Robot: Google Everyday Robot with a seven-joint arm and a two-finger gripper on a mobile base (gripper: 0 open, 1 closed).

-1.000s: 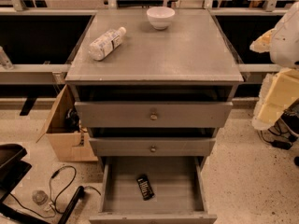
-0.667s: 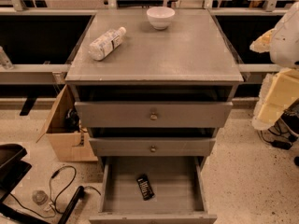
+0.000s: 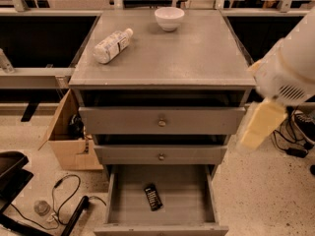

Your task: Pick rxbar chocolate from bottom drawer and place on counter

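The rxbar chocolate [image 3: 153, 196] is a small dark bar with pale lettering. It lies flat on the grey floor of the open bottom drawer [image 3: 197, 200], a little left of its middle. The counter [image 3: 197, 53] is the wide grey top of the cabinet. My arm comes in from the right edge as a white, blurred bulk. My gripper [image 3: 260, 124] is the pale yellowish part hanging below it, beside the cabinet's right front corner at the height of the top drawer. It is well above and to the right of the bar and holds nothing that I can see.
A white-labelled plastic bottle [image 3: 112, 45] lies on its side at the counter's back left. A white bowl [image 3: 169, 18] stands at the back centre. Two shallower knobbed drawers [image 3: 162, 122] sit slightly pulled out. A cardboard box [image 3: 69, 136], cables and a black chair base lie on the floor at left.
My arm and gripper have moved left and down, closer to the cabinet's right front corner. The bar, bottle and bowl have not moved.
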